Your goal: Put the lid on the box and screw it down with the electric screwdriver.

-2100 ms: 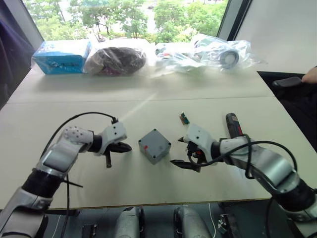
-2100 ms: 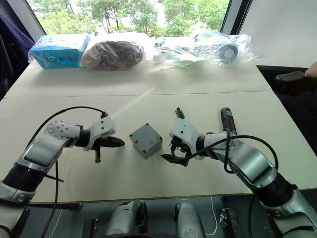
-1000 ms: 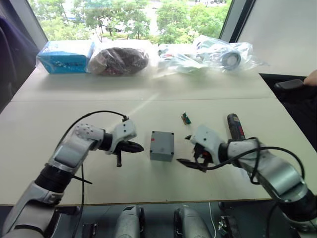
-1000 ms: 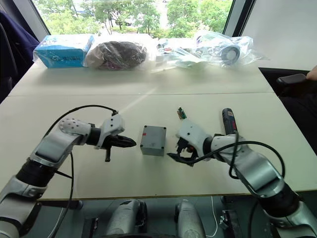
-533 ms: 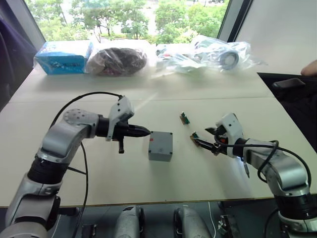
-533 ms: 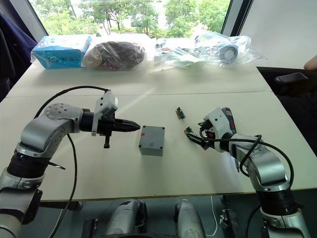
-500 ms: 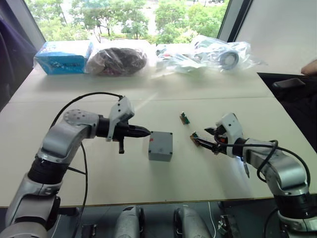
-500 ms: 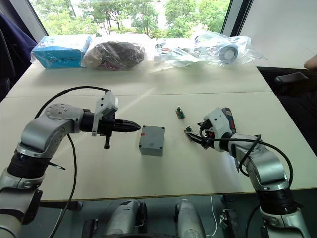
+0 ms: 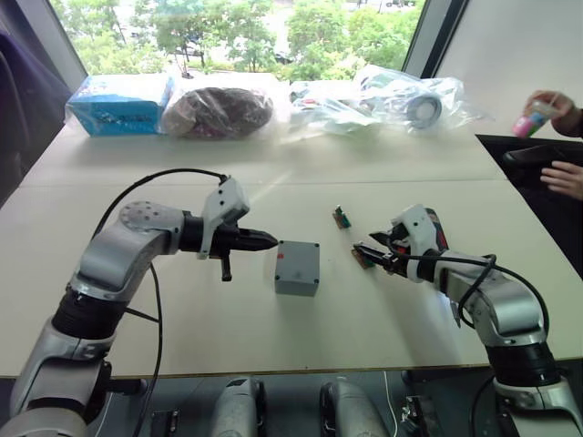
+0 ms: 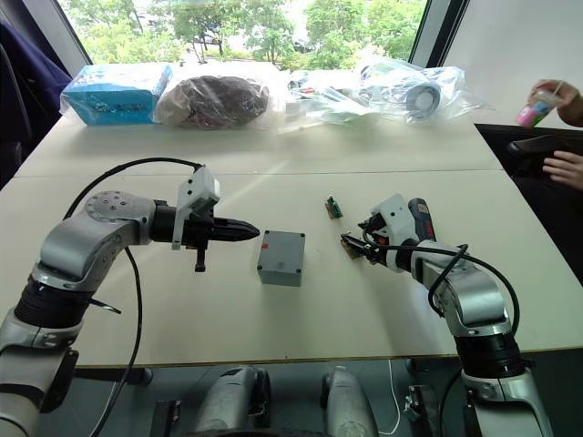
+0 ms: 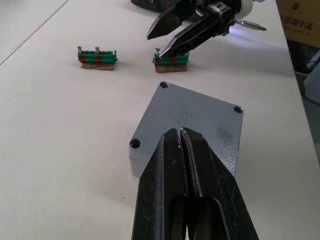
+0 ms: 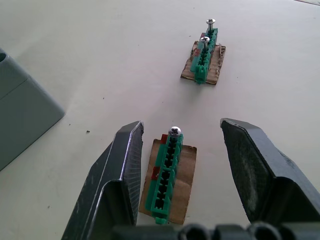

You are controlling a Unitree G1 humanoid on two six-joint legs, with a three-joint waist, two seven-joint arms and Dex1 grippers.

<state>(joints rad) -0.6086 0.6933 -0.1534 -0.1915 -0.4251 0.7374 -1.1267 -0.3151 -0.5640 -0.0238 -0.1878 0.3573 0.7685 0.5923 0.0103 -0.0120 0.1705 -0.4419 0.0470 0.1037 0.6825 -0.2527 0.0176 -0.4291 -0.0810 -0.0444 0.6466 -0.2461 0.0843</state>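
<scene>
- Your right gripper (image 12: 180, 145), jaws apart, straddles the small green terminal block with one screw (image 12: 166, 172); centre it, then close gently.
- Your left gripper (image 11: 181, 142), jaws together, points at the closed grey plastic box (image 11: 192, 125).

Silver-grey arms; looping black cables; white wrists; black two-fingered hands.

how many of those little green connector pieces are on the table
2. One green connector lies on a cardboard scrap between the open fingers of the right gripper. The other green connector lies farther off on its own scrap, holding two upright screws.
</scene>
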